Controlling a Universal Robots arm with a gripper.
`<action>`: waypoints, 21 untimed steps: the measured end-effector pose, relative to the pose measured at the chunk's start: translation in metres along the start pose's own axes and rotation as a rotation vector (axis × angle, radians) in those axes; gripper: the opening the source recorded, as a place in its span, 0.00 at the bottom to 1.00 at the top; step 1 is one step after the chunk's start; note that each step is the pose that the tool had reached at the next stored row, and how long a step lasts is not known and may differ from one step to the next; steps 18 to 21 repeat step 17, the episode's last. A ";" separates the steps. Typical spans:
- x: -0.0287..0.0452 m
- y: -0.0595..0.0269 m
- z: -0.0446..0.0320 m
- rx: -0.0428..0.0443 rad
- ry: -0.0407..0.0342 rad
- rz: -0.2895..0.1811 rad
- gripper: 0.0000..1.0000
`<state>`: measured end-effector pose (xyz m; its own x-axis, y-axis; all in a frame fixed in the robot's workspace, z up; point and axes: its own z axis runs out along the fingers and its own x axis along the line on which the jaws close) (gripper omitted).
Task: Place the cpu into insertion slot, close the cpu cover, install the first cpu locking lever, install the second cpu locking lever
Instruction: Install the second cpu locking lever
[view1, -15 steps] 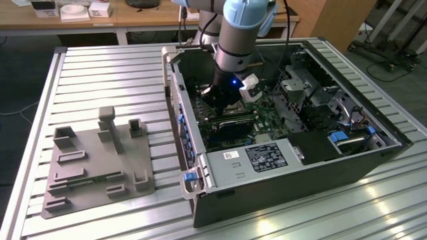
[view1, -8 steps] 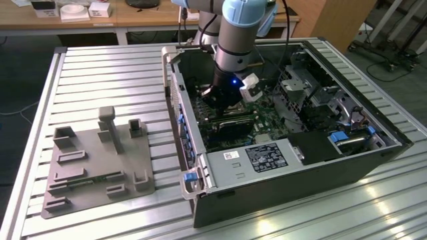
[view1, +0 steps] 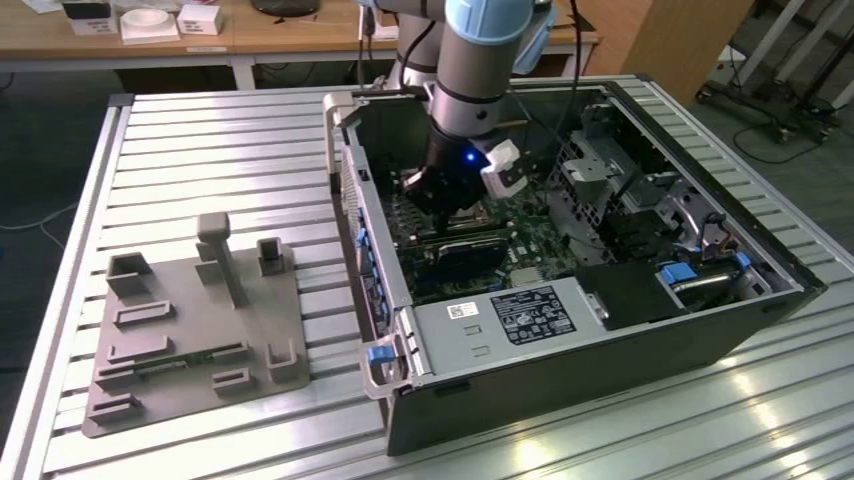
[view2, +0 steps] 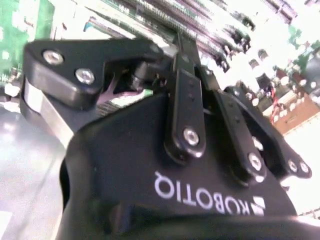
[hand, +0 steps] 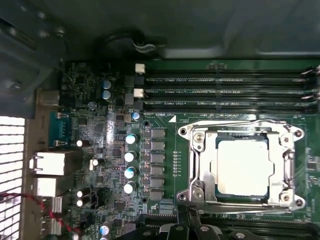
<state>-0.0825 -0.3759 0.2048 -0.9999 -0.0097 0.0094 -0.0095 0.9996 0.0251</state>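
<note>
Deep inside the open computer case (view1: 587, 330) hangs the gripper (view1: 441, 195), its fingers fully shut, while the first wrist view shows the cpu (hand: 243, 167) seated under the closed cpu cover (hand: 240, 132).

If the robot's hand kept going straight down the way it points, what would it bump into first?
Probably the thin square silvery-grey metal cpu cover, lying closed around the pale square cpu, on the green motherboard. The black hand hangs right above it, though depth is hard to judge.

Arm (view1: 474, 60) reaching steeply down; gripper (view1: 441, 195) low, pointing downward.
</note>
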 end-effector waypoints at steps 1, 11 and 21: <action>0.0000 0.0003 -0.0027 0.0001 -0.0019 0.000 0.10; 0.0002 0.0028 -0.0228 0.0001 -0.0221 -0.001 0.10; 0.0002 0.0028 -0.0228 0.0003 -0.0237 -0.001 0.10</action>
